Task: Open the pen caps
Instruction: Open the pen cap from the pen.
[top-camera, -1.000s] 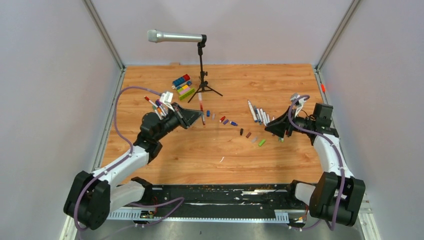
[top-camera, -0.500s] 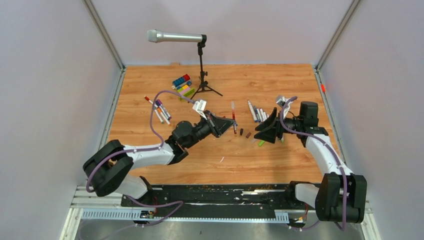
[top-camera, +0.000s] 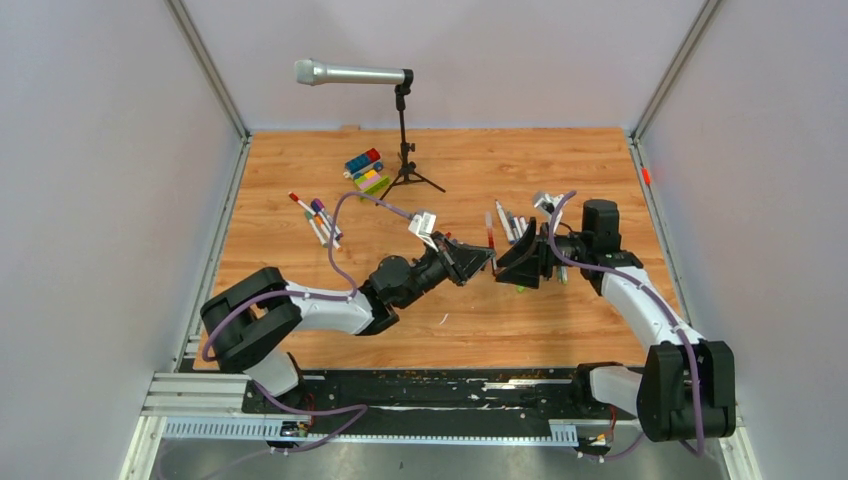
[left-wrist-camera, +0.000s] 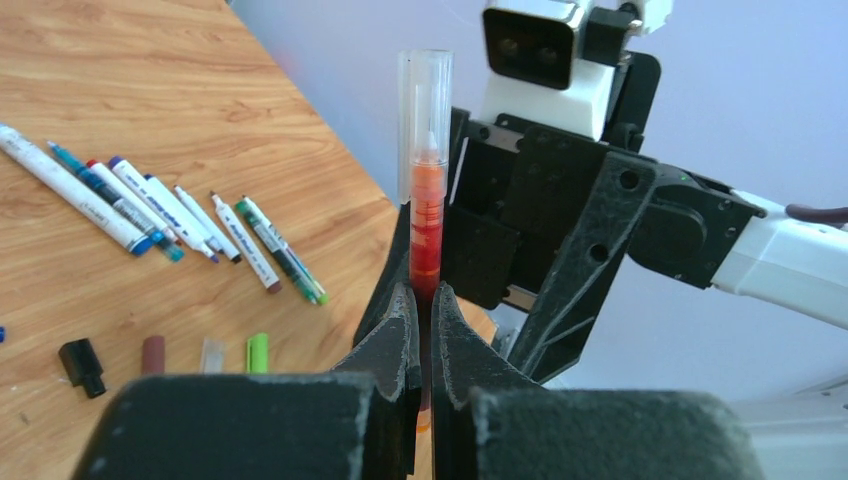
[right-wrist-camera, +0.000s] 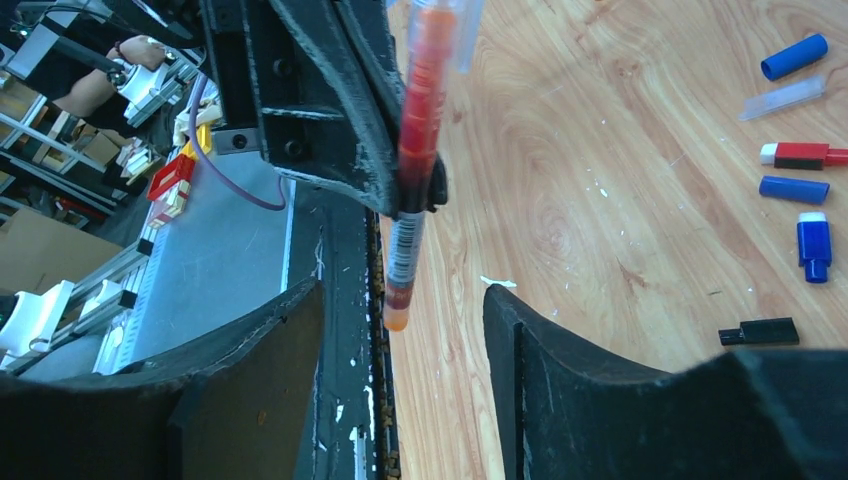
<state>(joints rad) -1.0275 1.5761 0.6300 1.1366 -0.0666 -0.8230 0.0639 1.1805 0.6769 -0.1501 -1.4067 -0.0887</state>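
Note:
My left gripper (left-wrist-camera: 424, 300) is shut on a red pen (left-wrist-camera: 425, 220) and holds it upright above the table, a clear cap (left-wrist-camera: 427, 100) on its top end. In the top view the left gripper (top-camera: 482, 259) and the pen (top-camera: 489, 238) are right in front of my right gripper (top-camera: 505, 262). The right gripper (right-wrist-camera: 400, 300) is open and empty; the pen's lower end (right-wrist-camera: 400, 290) hangs between its fingers without touching. Loose pen caps lie on the wood: black (left-wrist-camera: 82, 365), brown (left-wrist-camera: 152, 353), clear (left-wrist-camera: 213, 354), green (left-wrist-camera: 258, 352), blue (right-wrist-camera: 793, 56).
A row of pens (left-wrist-camera: 150, 205) lies behind the right gripper (top-camera: 512, 222); a few more pens (top-camera: 318, 218) lie at the left. Toy blocks (top-camera: 365, 170) and a silver microphone (top-camera: 350, 73) on a black stand (top-camera: 405, 150) are at the back.
My left arm has swung right with the red pen, from the left of the table to the middle. My right gripper has moved left to meet it.

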